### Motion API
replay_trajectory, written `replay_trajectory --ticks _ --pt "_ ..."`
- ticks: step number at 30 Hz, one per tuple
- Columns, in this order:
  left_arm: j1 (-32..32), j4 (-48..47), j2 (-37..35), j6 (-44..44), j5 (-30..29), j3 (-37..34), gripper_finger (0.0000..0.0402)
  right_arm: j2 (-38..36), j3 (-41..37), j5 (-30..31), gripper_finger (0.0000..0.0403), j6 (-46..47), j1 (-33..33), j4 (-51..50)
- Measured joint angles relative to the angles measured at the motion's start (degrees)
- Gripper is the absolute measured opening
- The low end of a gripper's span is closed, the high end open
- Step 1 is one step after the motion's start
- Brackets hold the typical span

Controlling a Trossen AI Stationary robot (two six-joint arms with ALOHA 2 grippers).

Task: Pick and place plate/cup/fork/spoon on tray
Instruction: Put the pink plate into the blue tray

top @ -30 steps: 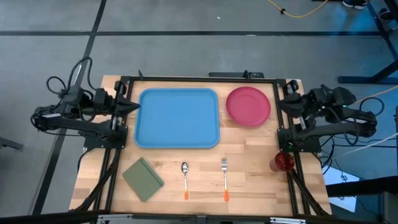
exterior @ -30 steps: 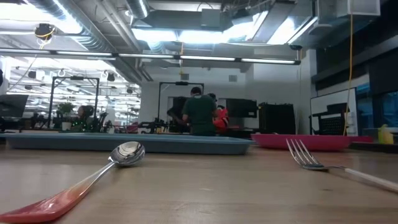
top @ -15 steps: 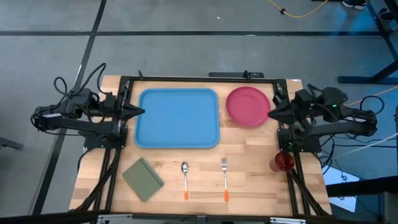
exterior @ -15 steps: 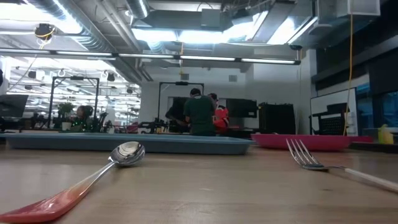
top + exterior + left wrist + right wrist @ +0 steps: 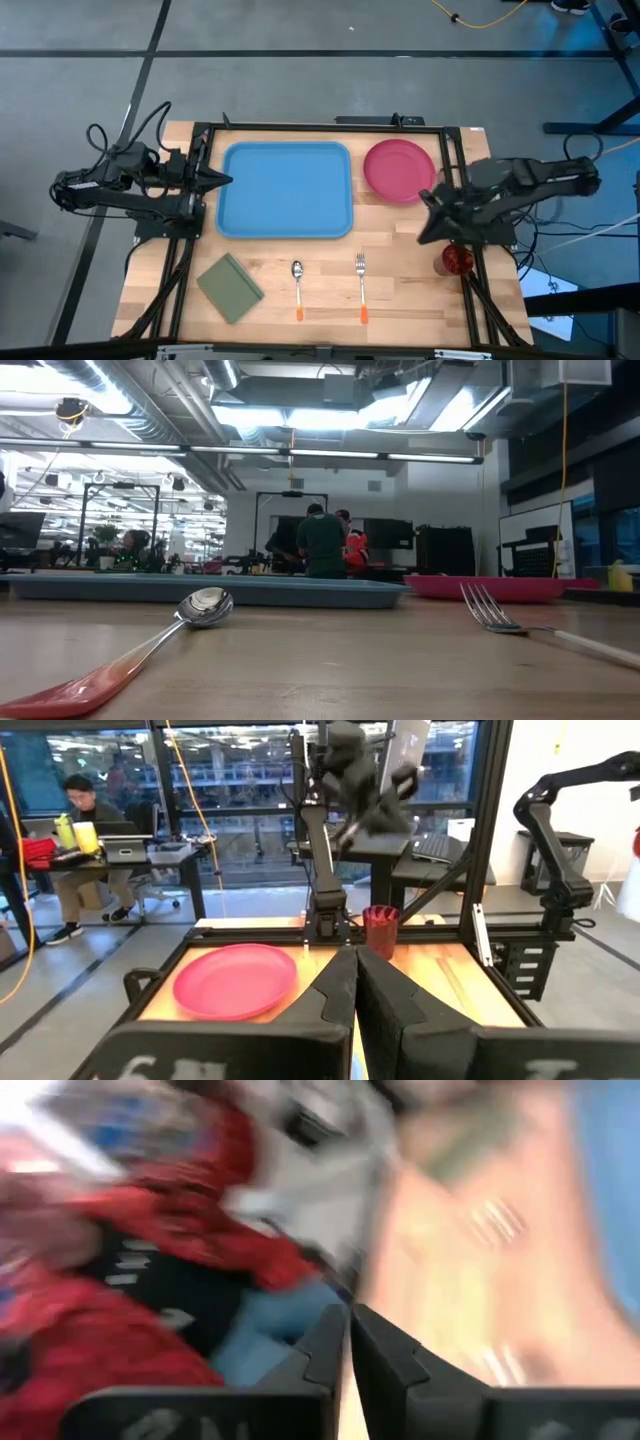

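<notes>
The light-blue tray (image 5: 285, 190) lies at the table's far middle. The pink-red plate (image 5: 399, 168) lies flat on the table to its right. The dark red cup (image 5: 456, 259) stands upright near the right edge. The spoon (image 5: 297, 285) and the fork (image 5: 361, 287) lie near the front edge, orange handles toward the near side. My left gripper (image 5: 226, 180) is shut and empty at the tray's left rim. My right gripper (image 5: 424, 234) is shut and empty above the table between the plate and the cup; its wrist view (image 5: 348, 1330) is blurred.
An olive-green pad (image 5: 230, 288) lies at the front left. A black frame (image 5: 330, 125) runs along the table's far edge and sides. Bare wood lies between the tray and the cutlery. People stand and sit in the room beyond the table (image 5: 320, 545).
My right gripper has swung from beside the plate's right rim toward the table's near edge and a little leftward, turning as it went, and now hangs between plate and cup. My left gripper has shifted slightly toward the tray's left rim. No object has moved.
</notes>
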Motion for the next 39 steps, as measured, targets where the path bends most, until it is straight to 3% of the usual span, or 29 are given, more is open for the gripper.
replay_trajectory --ticks 5,10,12,21,26,39 --pt "0.00 -0.04 0.02 0.02 -0.13 0.00 0.0000 6.18 2.64 10.78 0.0029 4.25 1.37 -18.56" --pt "0.00 -0.04 0.02 0.02 -1.10 0.00 0.0000 11.31 2.68 29.93 0.0029 -1.02 -0.81 -23.19" --pt "0.00 -0.04 0.02 0.04 -1.89 0.00 0.0000 13.51 2.71 34.59 0.0029 -3.30 -3.22 -22.84" --pt "0.00 -2.57 0.75 -3.05 -2.30 -0.02 0.0000 26.06 2.73 28.21 0.0029 -18.47 -21.88 -18.67" --pt "0.01 -5.85 0.72 -3.13 -2.22 -0.03 0.0000 31.84 2.73 27.78 0.0029 -24.55 -29.75 -16.26" --pt "0.00 -11.16 0.72 -6.01 -2.16 -0.02 0.0000 40.92 2.73 27.50 0.0029 -25.55 -31.42 -4.51"
